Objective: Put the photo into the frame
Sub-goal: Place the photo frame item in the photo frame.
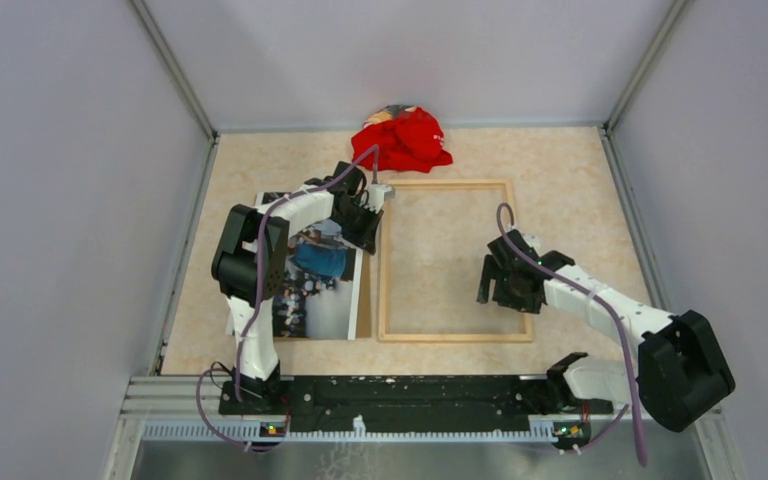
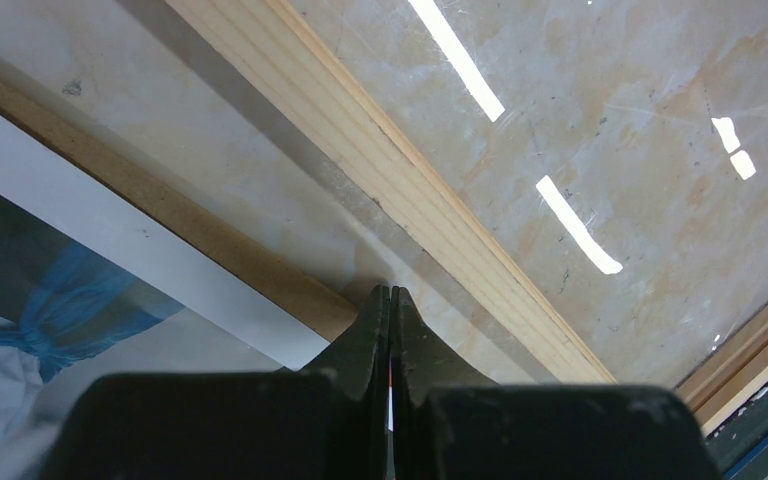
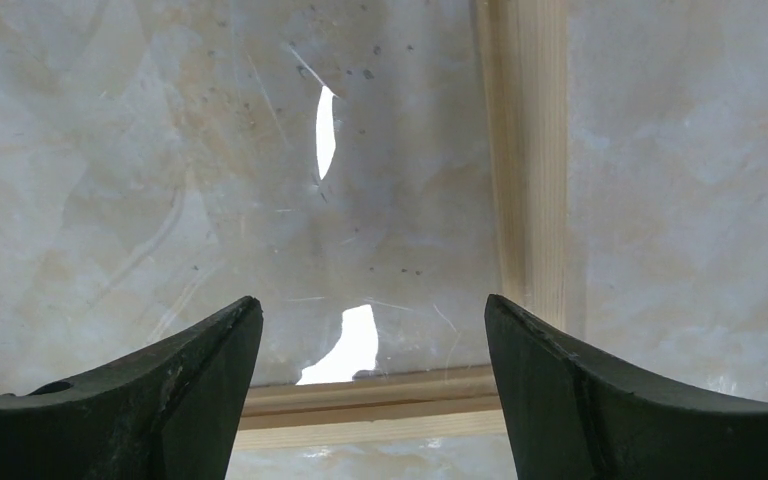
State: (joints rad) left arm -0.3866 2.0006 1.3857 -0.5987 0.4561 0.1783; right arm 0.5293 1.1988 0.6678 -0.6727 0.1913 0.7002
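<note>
Left arm (image 1: 257,262) rises from the near edge of the table (image 1: 580,200), elbow high, and reaches right to the frame's left side. The left gripper (image 1: 363,214) points down, fingers (image 2: 368,335) pressed together. Right arm (image 1: 600,300) extends low from the near-right corner. The right gripper (image 1: 500,282) points down, fingers (image 3: 195,385) spread wide.

Photo (image 1: 326,303) just left of the frame (image 1: 450,185)

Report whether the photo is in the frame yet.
Out. The photo lies flat on the table beside the frame, to its left.

High rear overview; both wrist cameras close above the frame (image 1: 384,270)
</note>
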